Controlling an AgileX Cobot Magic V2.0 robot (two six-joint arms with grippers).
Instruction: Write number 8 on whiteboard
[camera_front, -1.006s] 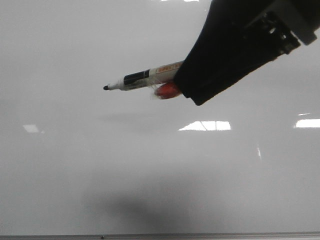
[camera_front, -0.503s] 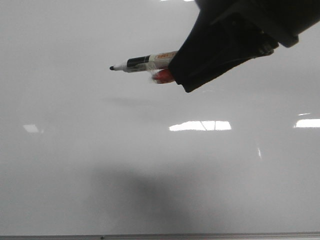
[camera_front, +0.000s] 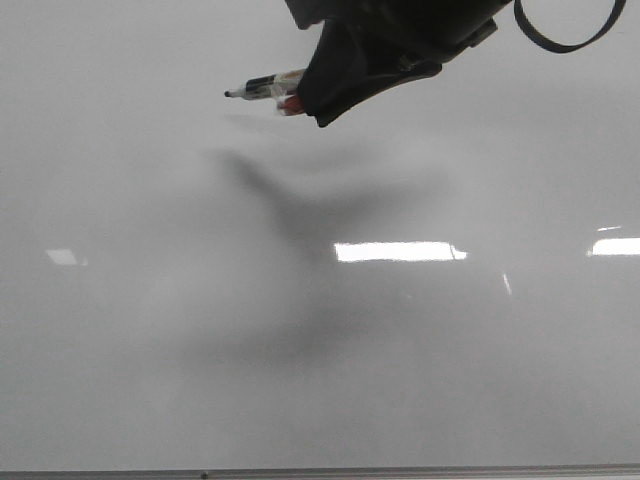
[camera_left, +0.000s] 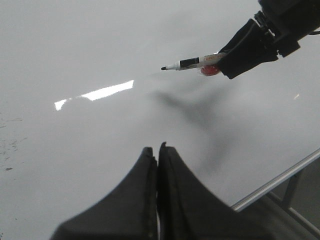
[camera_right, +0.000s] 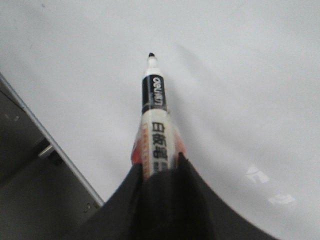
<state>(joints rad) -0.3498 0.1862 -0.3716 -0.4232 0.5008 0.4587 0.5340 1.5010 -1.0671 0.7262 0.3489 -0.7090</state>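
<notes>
The left gripper (camera_left: 158, 150) is high over the near part of the whiteboard (camera_front: 150, 350), with its jaws pressed together and nothing between them. Farther away, the right gripper (camera_front: 312, 100) is clenched on a marker (camera_front: 262, 87) with its black tip uncovered, above the board. No number 8 is visible on the surface.

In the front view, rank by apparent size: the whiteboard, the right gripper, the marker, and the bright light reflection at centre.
1. whiteboard, fills nearly the whole view.
2. right gripper, though it sits nearer the camera, which inflates it.
3. light reflection.
4. marker, only its exposed part shows; the rest is hidden in the gripper.
</notes>
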